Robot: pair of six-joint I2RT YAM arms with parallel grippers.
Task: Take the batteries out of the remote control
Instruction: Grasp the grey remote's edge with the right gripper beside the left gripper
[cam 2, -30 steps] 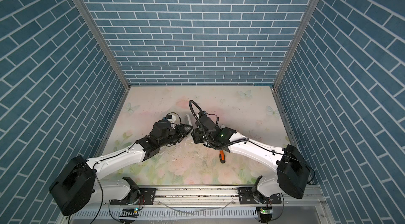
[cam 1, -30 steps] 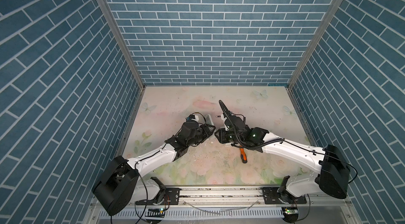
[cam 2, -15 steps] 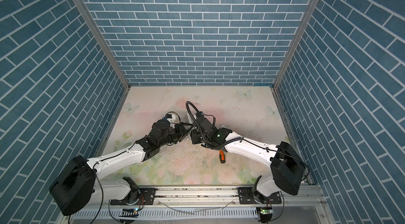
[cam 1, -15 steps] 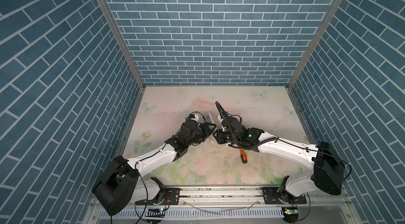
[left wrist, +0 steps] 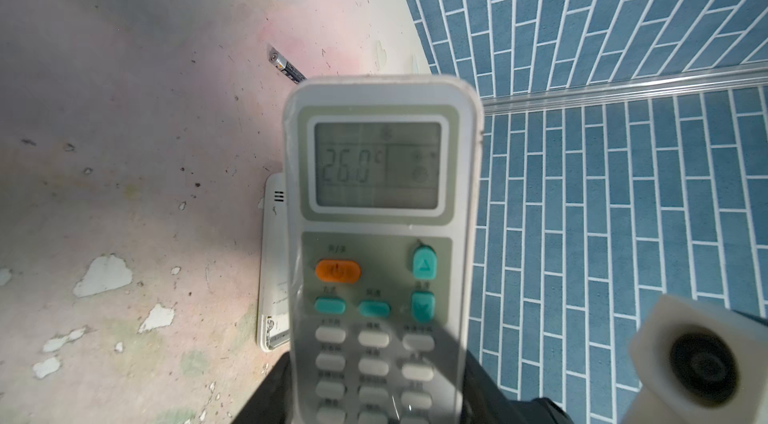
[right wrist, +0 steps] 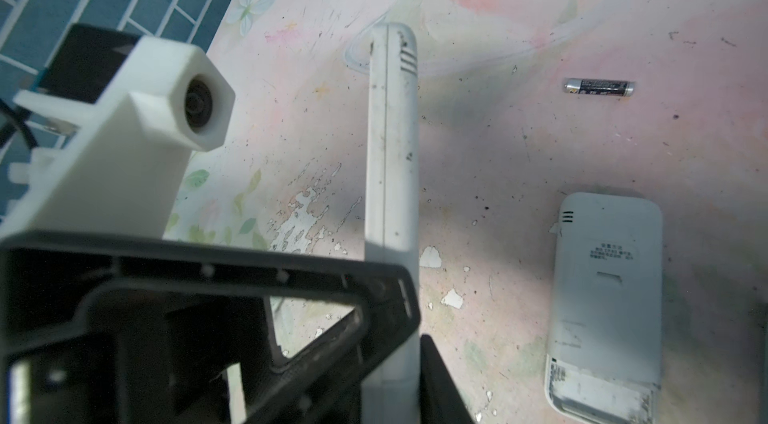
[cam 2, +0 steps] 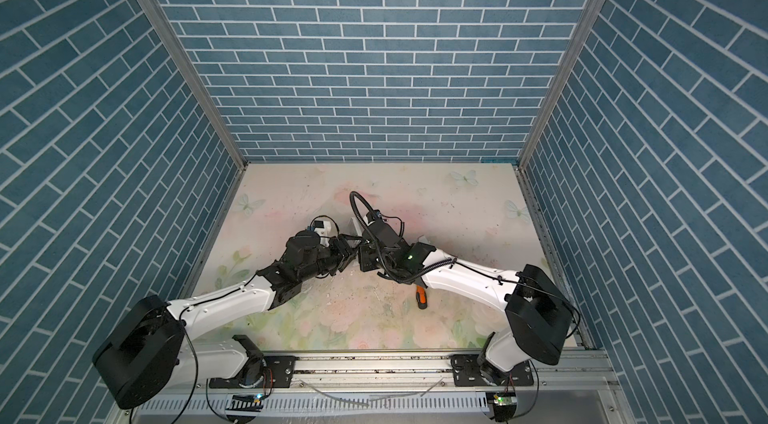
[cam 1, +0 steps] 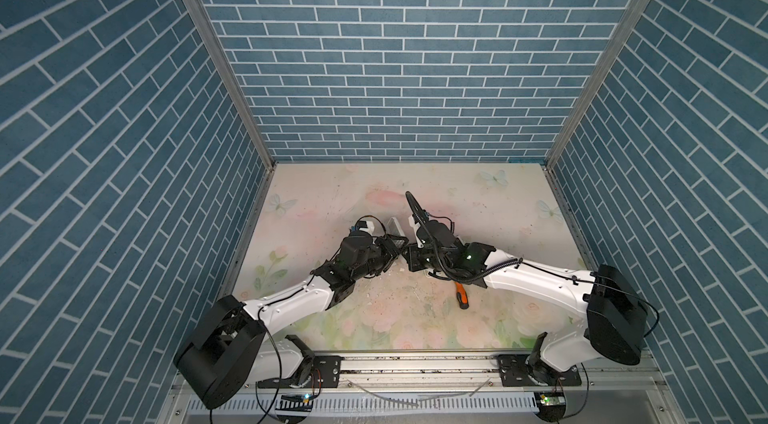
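White arm links [cam 1: 536,285], black joints [cam 1: 220,343], cables [cam 1: 412,205]

Above the middle of the table [cam 1: 332,202], a remote control [left wrist: 380,235] is held clear of the surface, a second remote [right wrist: 606,310] lies face down just beside it, a battery [right wrist: 598,87] lies beyond that, seemingly farther back, and a screwdriver [cam 1: 461,297] lies nearer the front, partly under the right arm [cam 1: 536,280].

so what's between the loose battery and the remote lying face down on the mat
Nothing: in the right wrist view the mat between the battery and that remote is bare but for specks.
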